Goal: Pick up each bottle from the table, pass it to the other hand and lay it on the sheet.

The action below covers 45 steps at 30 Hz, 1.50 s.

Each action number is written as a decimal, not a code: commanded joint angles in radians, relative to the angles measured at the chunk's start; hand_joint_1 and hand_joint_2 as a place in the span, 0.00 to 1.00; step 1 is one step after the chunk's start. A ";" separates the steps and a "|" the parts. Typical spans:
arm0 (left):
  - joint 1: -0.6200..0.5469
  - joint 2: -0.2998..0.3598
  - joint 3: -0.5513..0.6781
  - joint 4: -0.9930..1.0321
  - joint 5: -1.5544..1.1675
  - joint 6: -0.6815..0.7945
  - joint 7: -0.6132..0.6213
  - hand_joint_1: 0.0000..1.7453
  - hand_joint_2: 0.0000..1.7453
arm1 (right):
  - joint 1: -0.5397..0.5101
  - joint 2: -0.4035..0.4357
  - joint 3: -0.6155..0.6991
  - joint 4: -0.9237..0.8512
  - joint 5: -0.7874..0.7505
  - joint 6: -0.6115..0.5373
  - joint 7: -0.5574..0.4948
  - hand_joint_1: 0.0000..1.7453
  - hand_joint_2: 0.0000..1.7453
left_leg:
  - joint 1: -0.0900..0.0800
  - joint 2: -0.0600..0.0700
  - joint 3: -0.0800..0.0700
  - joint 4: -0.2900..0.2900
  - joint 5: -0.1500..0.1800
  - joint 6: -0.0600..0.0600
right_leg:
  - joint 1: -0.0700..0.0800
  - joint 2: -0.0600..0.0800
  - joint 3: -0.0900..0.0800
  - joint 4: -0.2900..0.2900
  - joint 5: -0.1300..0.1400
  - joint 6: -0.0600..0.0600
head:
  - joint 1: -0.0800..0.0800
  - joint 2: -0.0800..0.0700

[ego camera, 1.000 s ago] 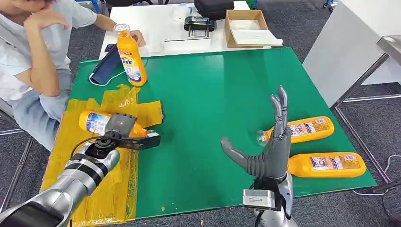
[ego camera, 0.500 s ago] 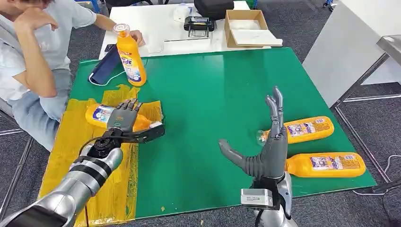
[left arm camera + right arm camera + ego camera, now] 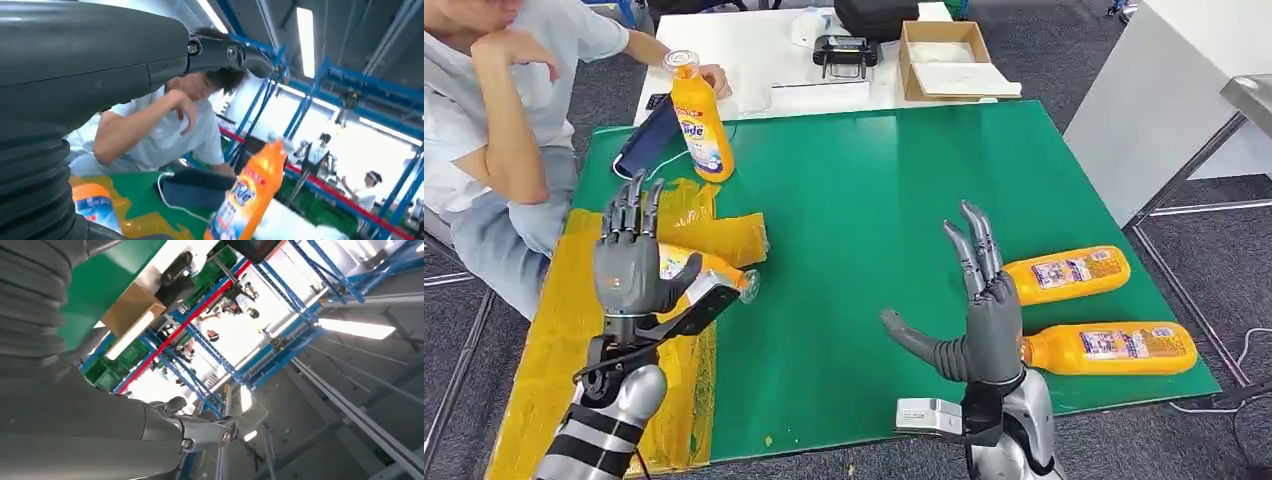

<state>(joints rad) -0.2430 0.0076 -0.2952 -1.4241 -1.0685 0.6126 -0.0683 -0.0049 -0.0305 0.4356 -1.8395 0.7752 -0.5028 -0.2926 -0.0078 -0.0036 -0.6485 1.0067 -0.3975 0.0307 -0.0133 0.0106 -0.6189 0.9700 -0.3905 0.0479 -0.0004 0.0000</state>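
Note:
An orange bottle (image 3: 707,270) lies on the yellow sheet (image 3: 564,330) at the left of the green table (image 3: 864,200); it also appears as the lying bottle (image 3: 94,210) in the left wrist view. My left hand (image 3: 629,268) is raised just in front of it, fingers spread upward, holding nothing. Two more orange bottles (image 3: 1066,273) (image 3: 1112,347) lie side by side at the table's right. My right hand (image 3: 982,312) stands open beside their necks, touching neither. A further bottle (image 3: 700,120) (image 3: 249,195) stands upright at the back left.
A person (image 3: 494,120) sits at the table's left edge, one hand near the upright bottle. A dark blue pouch (image 3: 642,140) lies at the back left corner. Behind is a white table (image 3: 754,60) with a cardboard box (image 3: 949,58) and a black device (image 3: 844,50).
My left hand has lifted away from the bottle on the sheet, its fingers now spread upward. My right hand has drifted a little left and lower.

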 commanded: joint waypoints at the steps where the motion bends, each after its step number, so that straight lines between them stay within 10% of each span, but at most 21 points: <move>1: 0.075 -0.002 0.055 -0.150 0.102 -0.041 -0.063 0.00 1.00 | 0.001 -0.076 -0.015 0.037 0.107 0.059 0.091 0.00 1.00 | 0.001 0.001 0.006 0.001 -0.003 -0.003 | 0.001 0.000 0.006 0.000 -0.002 -0.002 | 0.000 0.000; 20: 0.204 -0.003 0.055 -0.246 0.831 -0.572 -0.264 0.00 1.00 | -0.028 -0.415 -0.460 0.368 0.087 0.411 0.092 0.00 1.00 | -0.002 -0.002 0.006 0.000 -0.002 -0.001 | -0.001 -0.002 0.007 -0.001 -0.001 -0.001 | 0.000 0.000; 45: 0.170 0.011 0.030 -0.154 0.962 -0.672 -0.251 0.00 1.00 | -0.219 -0.472 -0.487 0.689 0.140 0.357 0.080 0.00 1.00 | -0.002 0.000 0.004 0.000 -0.001 0.000 | -0.001 0.000 0.005 -0.001 0.001 0.000 | -0.001 0.000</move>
<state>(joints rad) -0.0265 0.0053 -0.2461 -1.6682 -0.1224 -0.0462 -0.3315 -0.1161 -0.5020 -0.0759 -1.3256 0.8595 -0.1389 -0.2266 -0.0100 -0.0045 -0.6488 1.0070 -0.3973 0.0330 -0.0148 0.0101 -0.6182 0.9696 -0.3892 0.0495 -0.0011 0.0000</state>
